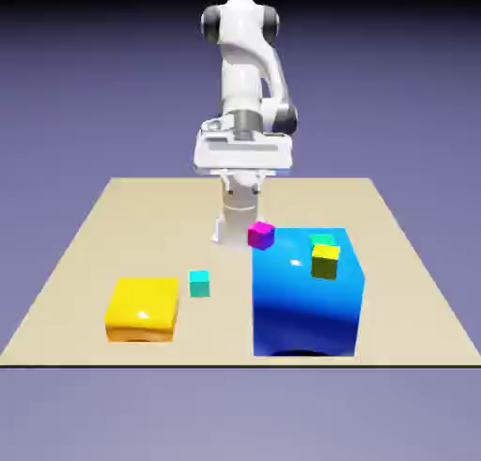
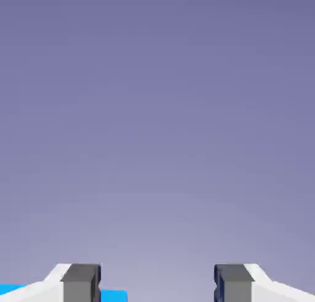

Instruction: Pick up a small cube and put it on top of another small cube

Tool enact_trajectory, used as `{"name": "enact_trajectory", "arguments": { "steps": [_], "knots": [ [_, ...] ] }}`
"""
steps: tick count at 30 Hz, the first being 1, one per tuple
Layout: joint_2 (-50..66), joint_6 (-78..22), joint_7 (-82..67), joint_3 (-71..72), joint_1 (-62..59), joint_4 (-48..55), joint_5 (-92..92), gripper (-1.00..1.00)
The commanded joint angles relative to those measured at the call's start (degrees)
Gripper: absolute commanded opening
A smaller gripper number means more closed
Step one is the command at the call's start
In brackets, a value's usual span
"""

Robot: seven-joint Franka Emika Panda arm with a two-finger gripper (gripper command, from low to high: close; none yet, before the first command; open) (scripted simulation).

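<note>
A tan table [image 1: 94,234] is seen before a blue-violet backdrop. The small cube [image 1: 199,283] lies between a yellow block [image 1: 142,308] and a big blue block [image 1: 306,295], which carries yellow [image 1: 325,260] and teal [image 1: 322,239] cubes; a magenta cube [image 1: 261,234] sits near the arm's base. In the hand view, the gripper [image 2: 157,285] is shown parted and empty against the backdrop.

Simulated tabletop [image 1: 113,206] (rendered), plain violet backdrop [image 1: 395,74].

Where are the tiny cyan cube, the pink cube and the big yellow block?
small cube [image 1: 199,283], exterior view, front face.
magenta cube [image 1: 260,235], exterior view, middle of it.
yellow block [image 1: 142,307], exterior view, top face.
</note>
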Motion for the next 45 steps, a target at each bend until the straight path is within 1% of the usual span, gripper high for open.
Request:
{"name": "enact_trajectory", "arguments": {
  "steps": [1,18,19,29,30,31,32,42,44,45],
  "knots": [
    [1.71,-1.82,1.43,-2.08,0.31,-0.01,1.64,0.0],
    [29.95,-31.78,24.96,-36.33,5.37,-0.13,28.6,0.0],
    [29.95,-31.78,24.96,-36.33,5.37,-0.13,28.6,0.0],
    [45.71,-27.46,7.33,-25.48,3.1,2.71,53.5,0.0],
    [45.95,-27.39,7.06,-25.31,3.06,2.75,53.88,0.0],
    [45.95,-27.39,7.06,-25.31,3.06,2.75,53.88,-1.0],
    [45.95,-27.39,7.06,-25.31,3.06,2.75,53.88,-1.0],
    [30.19,-31.71,24.69,-36.17,5.34,-0.08,28.99,-1.0],
    [29.95,-31.78,24.96,-36.33,5.37,-0.13,28.6,-1.0],
    [30.61,-31.44,22.47,-38.01,4.76,-0.11,30.45,-1.0]
  ]
}}
